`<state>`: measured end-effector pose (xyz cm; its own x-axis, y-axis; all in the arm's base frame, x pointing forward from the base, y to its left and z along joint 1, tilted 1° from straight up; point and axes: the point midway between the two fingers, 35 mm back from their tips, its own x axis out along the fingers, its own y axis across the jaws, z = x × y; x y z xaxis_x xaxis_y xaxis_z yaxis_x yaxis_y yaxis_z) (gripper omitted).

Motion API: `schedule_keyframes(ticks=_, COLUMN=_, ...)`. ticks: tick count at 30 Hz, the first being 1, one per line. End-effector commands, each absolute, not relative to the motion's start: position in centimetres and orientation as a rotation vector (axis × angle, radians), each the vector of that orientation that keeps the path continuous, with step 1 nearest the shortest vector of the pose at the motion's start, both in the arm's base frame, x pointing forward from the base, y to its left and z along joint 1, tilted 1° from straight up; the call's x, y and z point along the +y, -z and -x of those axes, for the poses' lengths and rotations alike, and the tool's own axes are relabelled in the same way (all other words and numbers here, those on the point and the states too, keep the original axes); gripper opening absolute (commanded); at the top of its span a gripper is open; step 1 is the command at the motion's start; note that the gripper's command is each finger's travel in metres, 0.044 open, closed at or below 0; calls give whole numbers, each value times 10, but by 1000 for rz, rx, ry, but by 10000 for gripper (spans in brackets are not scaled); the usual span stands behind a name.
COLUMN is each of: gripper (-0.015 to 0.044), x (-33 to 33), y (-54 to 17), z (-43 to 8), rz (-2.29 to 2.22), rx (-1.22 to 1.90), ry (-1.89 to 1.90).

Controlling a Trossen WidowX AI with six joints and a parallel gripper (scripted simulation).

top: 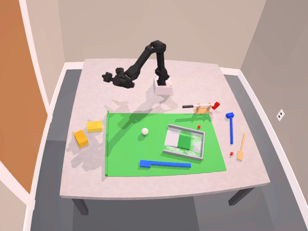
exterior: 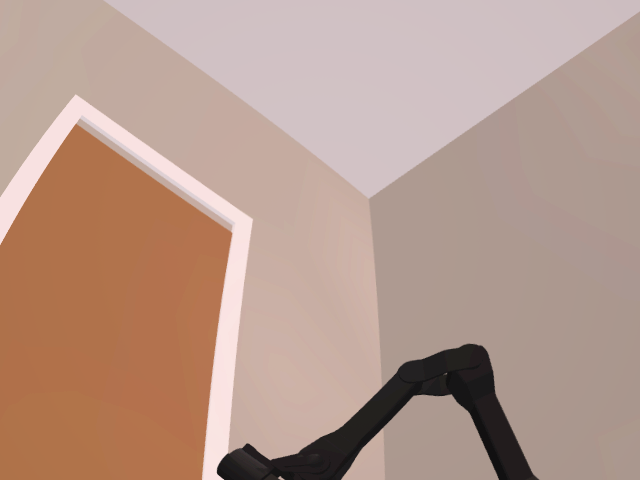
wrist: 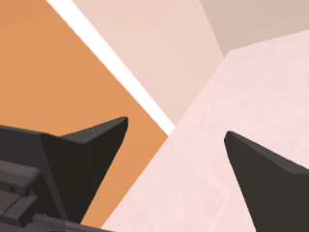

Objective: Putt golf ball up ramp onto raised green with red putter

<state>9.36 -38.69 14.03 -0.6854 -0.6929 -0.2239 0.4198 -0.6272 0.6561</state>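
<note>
The red putter (top: 216, 105) rests on a wooden stand (top: 202, 110) behind the green mat, its red head to the right and black grip to the left. The white golf ball (top: 144, 131) sits on the mat (top: 124, 154), left of the grey-walled frame (top: 184, 155). Inside the frame, the pale ramp (top: 171, 139) is on the left, beside the dark green square (top: 184, 142). My gripper (wrist: 176, 129) is open, with nothing between its fingers. In the top view it is above the table's back left, far left of the putter. The exterior view shows only part of the arm.
A yellow block (top: 94, 126) and an orange block (top: 81, 138) lie left of the mat. A blue club (top: 169, 164) lies on its front part. A blue mallet (top: 231, 129) and a wooden paddle (top: 240, 155) lie right. Small red cubes (top: 198, 126) (top: 231, 153) lie nearby.
</note>
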Motion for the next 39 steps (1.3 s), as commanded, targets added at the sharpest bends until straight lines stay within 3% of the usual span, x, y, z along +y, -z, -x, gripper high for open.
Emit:
schedule_keyframes(ticks=1, gripper=426, x=-386, y=-139, z=-96, rz=-630, rx=-745, ry=2283)
schedule_keyframes(ticks=10, gripper=440, x=-326, y=-103, z=-217, rz=-582, rx=298, ry=1833)
schedule_keyframes(ticks=17, gripper=440, x=-245, y=-83, z=-283, rz=-367, rx=757, ry=1366)
schedule_keyframes(ticks=27, gripper=440, x=-110, y=-61, z=-325, rz=116, rx=1220, ry=500)
schedule_keyframes(ticks=39, gripper=440, x=37, y=-53, z=-308, rz=669, rx=1273, ry=-518)
